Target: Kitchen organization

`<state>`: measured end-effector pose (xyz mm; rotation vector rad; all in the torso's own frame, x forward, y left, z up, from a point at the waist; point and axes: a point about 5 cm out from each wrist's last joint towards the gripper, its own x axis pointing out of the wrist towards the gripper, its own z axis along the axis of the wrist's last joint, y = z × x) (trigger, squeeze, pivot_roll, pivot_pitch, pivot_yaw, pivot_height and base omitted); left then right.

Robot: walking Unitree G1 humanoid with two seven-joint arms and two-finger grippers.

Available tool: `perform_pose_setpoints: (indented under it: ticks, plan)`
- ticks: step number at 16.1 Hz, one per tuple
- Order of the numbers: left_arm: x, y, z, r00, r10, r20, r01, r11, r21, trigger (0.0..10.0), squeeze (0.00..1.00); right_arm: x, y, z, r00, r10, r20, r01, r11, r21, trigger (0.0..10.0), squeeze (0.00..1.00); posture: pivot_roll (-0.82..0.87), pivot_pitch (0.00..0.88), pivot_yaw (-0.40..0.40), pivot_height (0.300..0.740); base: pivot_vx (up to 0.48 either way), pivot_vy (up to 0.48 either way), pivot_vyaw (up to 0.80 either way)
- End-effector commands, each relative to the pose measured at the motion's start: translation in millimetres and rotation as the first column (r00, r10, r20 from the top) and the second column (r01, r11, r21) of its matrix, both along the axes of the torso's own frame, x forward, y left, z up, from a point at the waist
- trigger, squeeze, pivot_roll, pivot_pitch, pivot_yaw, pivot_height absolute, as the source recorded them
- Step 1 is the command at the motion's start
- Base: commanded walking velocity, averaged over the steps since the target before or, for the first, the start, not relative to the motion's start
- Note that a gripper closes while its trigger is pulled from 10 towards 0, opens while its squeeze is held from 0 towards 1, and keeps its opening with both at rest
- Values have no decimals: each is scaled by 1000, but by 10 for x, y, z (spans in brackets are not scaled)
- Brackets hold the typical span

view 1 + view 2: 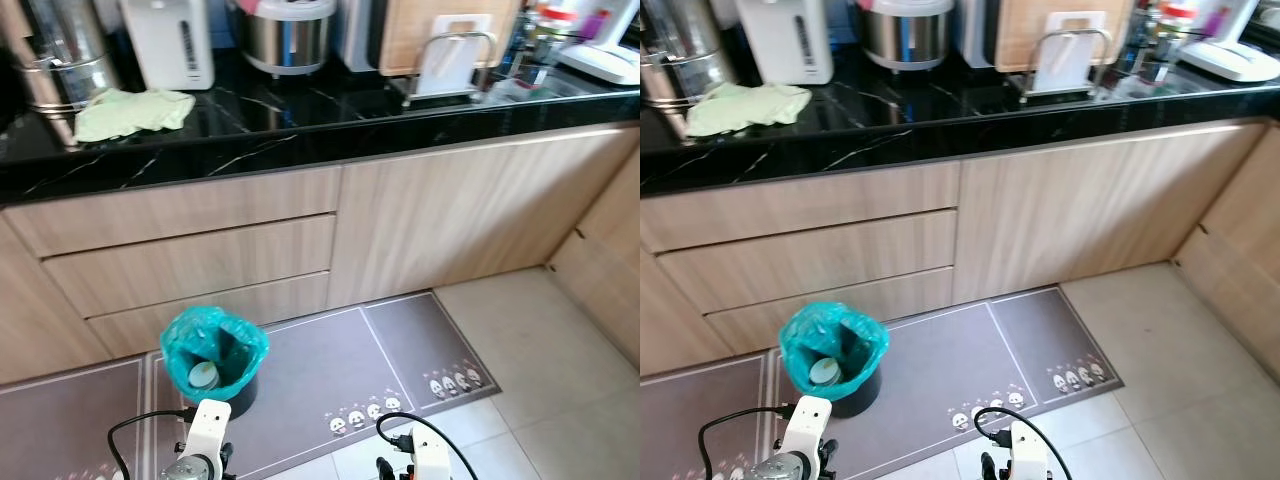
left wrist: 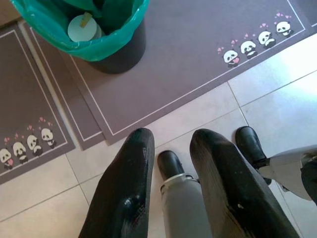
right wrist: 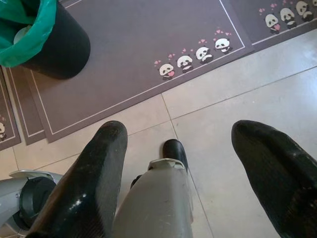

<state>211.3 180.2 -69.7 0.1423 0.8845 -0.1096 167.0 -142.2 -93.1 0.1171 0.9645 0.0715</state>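
A small black bin with a green liner [image 1: 214,350] stands on the grey mat in front of the drawers; a pale round lidded cup [image 1: 203,375] lies inside it. A crumpled light green cloth [image 1: 132,112] lies on the black marble counter [image 1: 300,140] at the left. Both arms hang low over the floor. My left gripper [image 2: 173,136] is open with nothing between its fingers, just short of the bin [image 2: 106,42]. My right gripper [image 3: 179,128] is open wide and holds nothing, above the tiles beside the mat's edge.
On the counter stand a steel pot [image 1: 65,60], a white water boiler [image 1: 170,40], a rice cooker [image 1: 285,35] and a rack with a white cutting board [image 1: 450,60]. Grey panda mats [image 1: 330,370] cover the floor. A wooden cabinet [image 1: 600,260] juts out at the right.
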Motion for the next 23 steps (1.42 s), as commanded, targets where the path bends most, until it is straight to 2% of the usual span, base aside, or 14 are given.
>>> perform_pose_setpoints:
  ticks: [1, 3, 5, 7, 13, 21, 23]
  plan:
    - [-87, 28, -48, 999, -19, -34, 19, 1000, 17, 10000, 0, -13, -13, -7, 1000, 10, -9, -10, 1000, -5, 10000, 0, -18, 0, -48, 740, 0, 0, -694]
    - [-73, 19, -42, 999, -30, -36, 31, 999, 25, 10000, 0, -18, -18, -9, 1000, 17, -12, -17, 1000, -5, 10000, 0, -17, 0, -51, 740, 0, 0, -694]
    - [-129, 130, -58, 998, -51, -48, 56, 995, 88, 10000, 0, -10, -26, -6, 1000, 25, -13, -25, 1000, -8, 10000, 0, -18, 0, -51, 740, 0, -480, -694]
    - [-150, 144, -68, 996, -55, -64, 61, 995, 85, 10000, 0, 5, -37, 0, 1000, 26, -11, -26, 1000, -10, 10000, 0, -18, 0, -54, 740, 0, -480, -694]
    - [-189, 169, -82, 996, -51, -69, 57, 995, 77, 10000, 0, 35, -46, 12, 999, 34, -8, -34, 999, -15, 10000, 0, -16, 25, -55, 740, 0, 0, -694]
    - [-109, 154, -42, 999, -25, -40, 28, 998, 59, 10000, 0, 65, -52, 26, 999, 37, 3, -37, 999, -16, 10000, 0, -21, 52, -59, 740, 0, 0, -595]
    - [-63, 57, -34, 999, -19, -37, 21, 999, 40, 10000, 0, 76, -51, 31, 996, 88, 3, -88, 996, -32, 10000, 0, -28, 57, -60, 740, 0, 0, 0]
